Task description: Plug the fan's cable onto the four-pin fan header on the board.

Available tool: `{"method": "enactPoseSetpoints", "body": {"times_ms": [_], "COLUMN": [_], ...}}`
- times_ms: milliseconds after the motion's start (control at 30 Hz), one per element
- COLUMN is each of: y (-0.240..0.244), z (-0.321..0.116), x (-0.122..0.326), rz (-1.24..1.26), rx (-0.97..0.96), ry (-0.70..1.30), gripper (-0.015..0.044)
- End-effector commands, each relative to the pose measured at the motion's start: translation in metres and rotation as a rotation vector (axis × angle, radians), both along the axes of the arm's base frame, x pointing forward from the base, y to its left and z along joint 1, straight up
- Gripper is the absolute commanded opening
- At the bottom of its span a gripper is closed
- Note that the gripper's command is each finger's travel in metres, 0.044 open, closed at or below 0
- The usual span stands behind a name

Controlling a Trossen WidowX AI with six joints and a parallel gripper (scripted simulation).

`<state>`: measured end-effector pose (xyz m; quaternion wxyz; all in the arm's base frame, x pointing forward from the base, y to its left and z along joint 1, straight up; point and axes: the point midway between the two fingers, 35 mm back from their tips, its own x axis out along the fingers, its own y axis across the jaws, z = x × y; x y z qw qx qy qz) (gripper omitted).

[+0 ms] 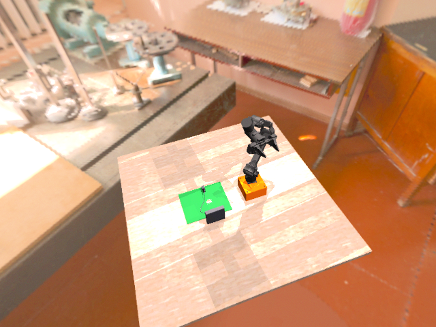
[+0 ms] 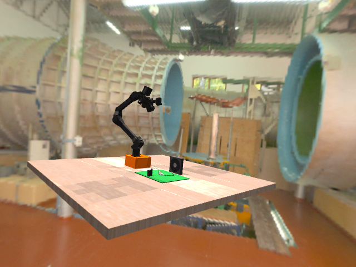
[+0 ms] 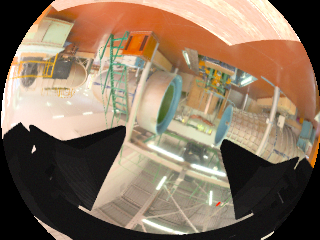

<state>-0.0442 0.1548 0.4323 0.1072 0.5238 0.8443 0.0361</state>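
Gripper [image 2: 156, 102] of mine hangs wide open with nothing in it, high above the counter [image 2: 120, 198]. Far below it lies the green board [image 2: 162, 176], the plug [image 2: 149, 172] standing on it, the fan [image 2: 176, 164] at its edge.

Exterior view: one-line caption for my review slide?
Arm raised high, jaws open and empty, far above the green board and fan.

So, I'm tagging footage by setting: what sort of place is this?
Probably an industrial workshop or hangar: large ribbed cylinder sections, a metal-framed roof and workbenches with machine parts surround the wooden table bearing the arm.
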Motion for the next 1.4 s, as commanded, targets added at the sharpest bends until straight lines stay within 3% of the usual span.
{"method": "enactPoseSetpoints", "body": {"times_ms": [0, 733, 1367], "y": [0.033, 0.041, -0.014], "z": [-0.021, -0.086, -0.159], "x": [0.067, 0.208, 0.309], "rz": [-0.125, -0.041, 0.538], "rx": [0.029, -0.159, -0.389], "ry": [-0.421, -1.336, -1.897], "gripper": [0.0440, 0.0440, 0.0440]}}
